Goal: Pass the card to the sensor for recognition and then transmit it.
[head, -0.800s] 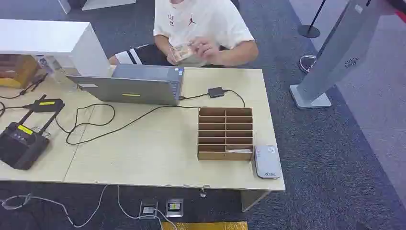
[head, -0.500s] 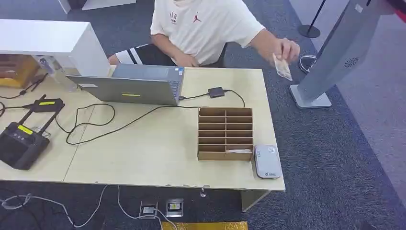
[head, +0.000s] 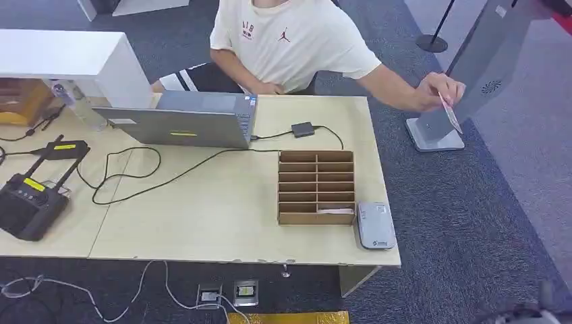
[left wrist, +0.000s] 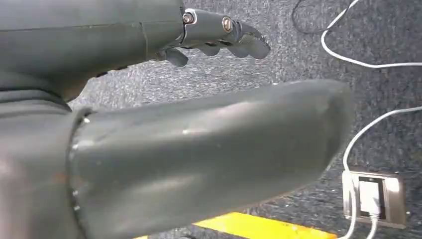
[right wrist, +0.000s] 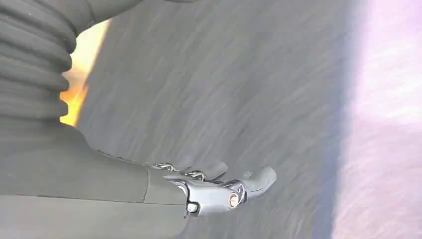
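pale wood forms the table [head: 222, 216], where a slotted cardboard rack [head: 317, 187] stands near the right-hand edge with a flat grey card reader [head: 375, 225] just beside it, both placed toward the robot's side, presumably within its reach. one light card-like slip [head: 335, 211] lies in the rack's nearest row. a person in a white shirt [head: 297, 37] sits at the far side and stretches one arm out past the table's corner, pinching the card [head: 450, 113] in a hand [head: 438, 90] and holding it up off the table, in front of the base of a slanted grey kiosk [head: 472, 74]; the card appears to be offered outward for a handover, since it is held clear of every surface. the left hand [left wrist: 219, 32] hangs low over dark carpet, beside white cables [left wrist: 368, 124] and a floor socket [left wrist: 372, 196]; its fingers are loosely apart and hold nothing. the right hand [right wrist: 224, 189] is over carpet as well, in a blurred picture, its fingers slightly curled but apart and holding nothing. the task appears to be at its start: the card must first be received, then presented to the reader. a laptop [head: 185, 121] and a black controller [head: 30, 202] occupy the left of the table, well apart from the reader.
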